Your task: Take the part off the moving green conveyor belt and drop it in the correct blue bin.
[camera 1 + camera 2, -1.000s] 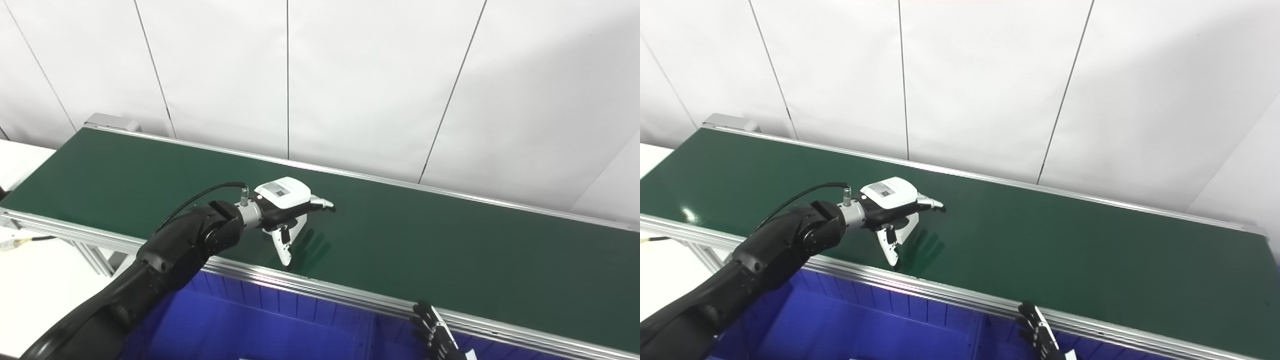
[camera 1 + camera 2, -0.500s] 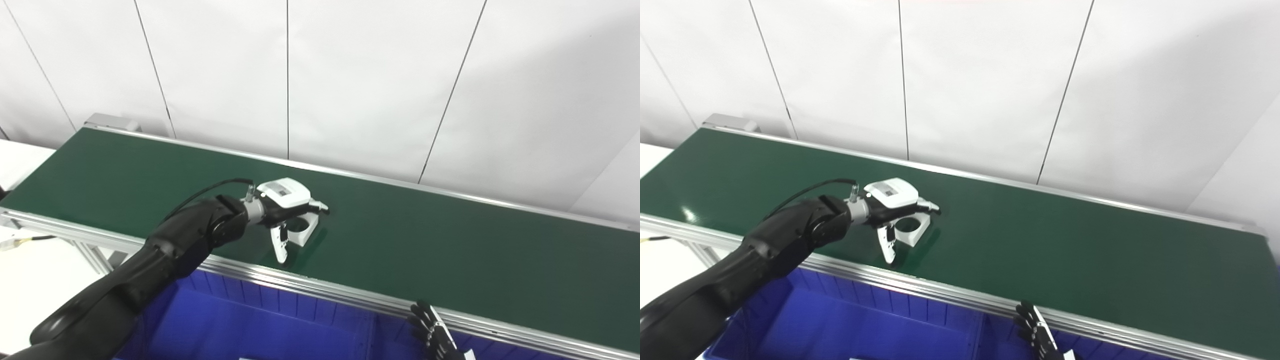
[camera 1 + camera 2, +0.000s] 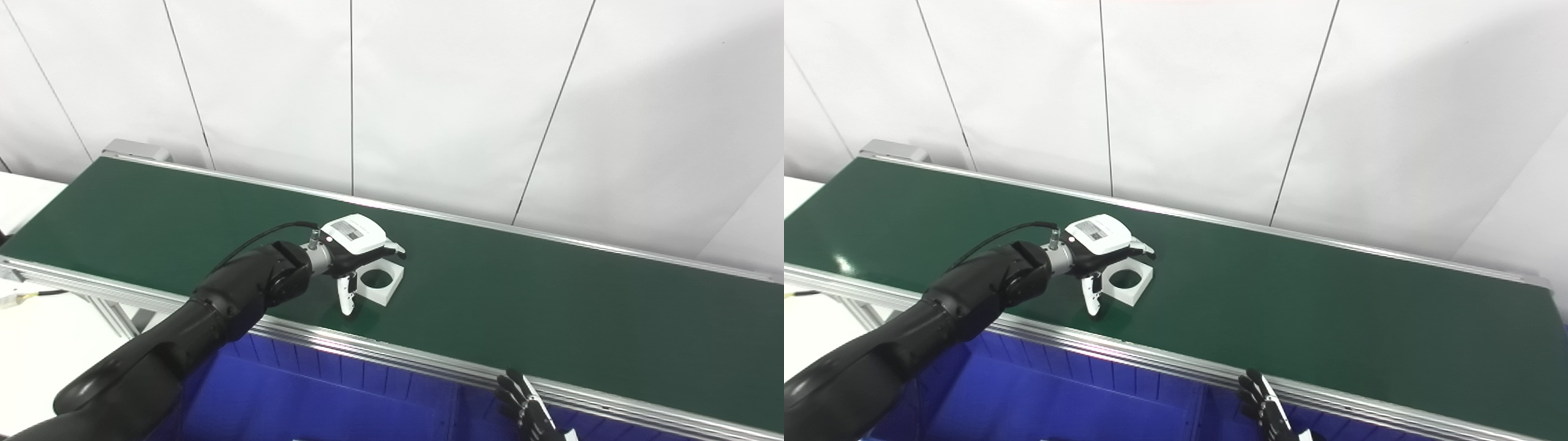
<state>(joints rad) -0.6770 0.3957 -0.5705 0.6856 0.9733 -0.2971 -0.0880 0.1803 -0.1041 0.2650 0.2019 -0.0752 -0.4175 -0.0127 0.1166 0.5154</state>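
On the near left, the black left arm (image 3: 184,331) reaches up from the bottom edge and out over the green belt (image 3: 520,300), crossing above the blue bin (image 3: 294,398) that sits below the belt's near metal rail (image 3: 392,352). The left hand (image 3: 358,245), white on its back, hangs over the near half of the belt with its fingers (image 3: 1144,249) spread forward and the thumb (image 3: 346,297) pointing down toward the rail; it is open and has hold of nothing. Just right of the thumb and partly under the fingers lies the part (image 3: 381,284), a flat white square block with a round hole through it, resting on the belt. Whether the fingers touch its far edge cannot be told. Farther right the belt runs on bare to the right edge, backed by a white panelled wall (image 3: 459,92). At the near right, below the rail, the dark right hand (image 3: 528,411) shows only its fingers, slightly apart and empty, beside the bin's rim.
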